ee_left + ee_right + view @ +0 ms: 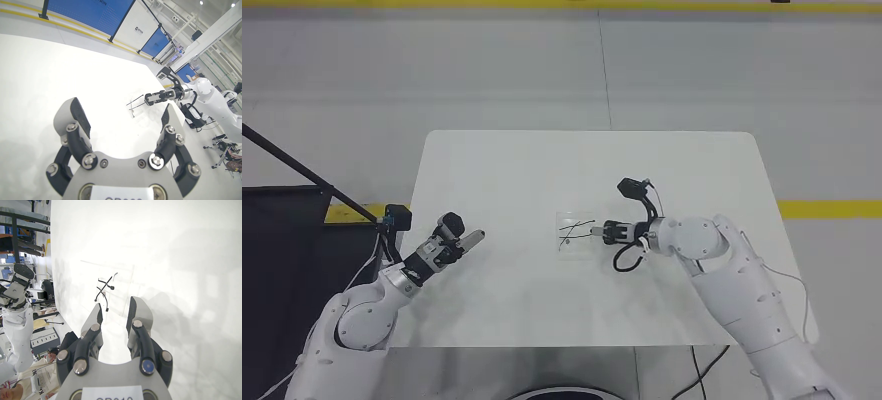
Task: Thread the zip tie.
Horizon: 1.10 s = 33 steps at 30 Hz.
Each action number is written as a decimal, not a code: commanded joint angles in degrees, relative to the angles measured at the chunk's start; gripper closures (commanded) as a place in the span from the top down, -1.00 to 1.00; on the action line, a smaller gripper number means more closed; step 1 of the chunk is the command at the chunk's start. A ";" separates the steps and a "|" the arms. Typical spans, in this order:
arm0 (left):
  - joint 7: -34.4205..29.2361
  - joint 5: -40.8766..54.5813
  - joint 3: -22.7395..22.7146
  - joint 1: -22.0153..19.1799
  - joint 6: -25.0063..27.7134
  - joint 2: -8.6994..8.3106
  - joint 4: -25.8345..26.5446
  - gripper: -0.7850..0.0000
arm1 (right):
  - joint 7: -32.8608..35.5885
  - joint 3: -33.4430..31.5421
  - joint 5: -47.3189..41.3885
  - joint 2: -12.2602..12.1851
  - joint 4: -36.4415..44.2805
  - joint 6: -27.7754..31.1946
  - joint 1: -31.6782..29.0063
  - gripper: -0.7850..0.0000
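Black zip ties (577, 232) lie crossed over one another in a shallow clear tray (564, 216) near the middle of the white table. In the right wrist view the zip ties (104, 289) sit just ahead of my right gripper (116, 310), which is open with nothing between its fingers and hovers at the tray's (130, 275) near edge. The top view places that right gripper (602, 233) right beside the ties. My left gripper (470, 240) is open and empty, well to the left of the tray. From the left wrist, the left gripper (122, 108) faces the zip ties (135, 103) and the right gripper (149, 99).
The white table (542, 300) is bare around the tray. A black stand pole (302, 170) and a dark mat lie off the table's left edge. A yellow floor line (832, 208) runs past the right edge.
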<state>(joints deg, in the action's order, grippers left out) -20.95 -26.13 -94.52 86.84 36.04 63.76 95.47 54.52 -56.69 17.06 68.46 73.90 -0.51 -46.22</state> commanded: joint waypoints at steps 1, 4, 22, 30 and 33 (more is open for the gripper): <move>0.00 0.00 0.00 0.00 0.00 0.00 0.00 1.00 | 0.00 0.18 0.02 0.06 -0.03 -0.06 0.14 -0.25; 0.00 0.00 0.00 0.00 0.00 0.00 0.00 1.00 | 0.02 0.36 0.11 0.13 0.07 -0.17 0.27 -0.31; 0.00 0.00 0.00 0.00 0.00 0.00 0.00 1.00 | 0.36 1.31 0.36 0.51 0.18 -0.48 0.98 -0.84; 0.00 0.00 0.00 0.00 0.00 0.00 0.00 1.00 | 0.31 1.08 0.15 0.54 0.10 -0.26 1.13 -1.00; 0.00 0.00 0.00 0.00 0.00 0.00 0.00 1.00 | 0.32 0.42 -0.20 0.38 0.38 -0.02 0.74 -1.00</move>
<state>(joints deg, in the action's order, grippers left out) -20.95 -26.13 -94.52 86.84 36.03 63.76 95.47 54.85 -56.07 16.90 68.90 74.18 -0.56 -45.37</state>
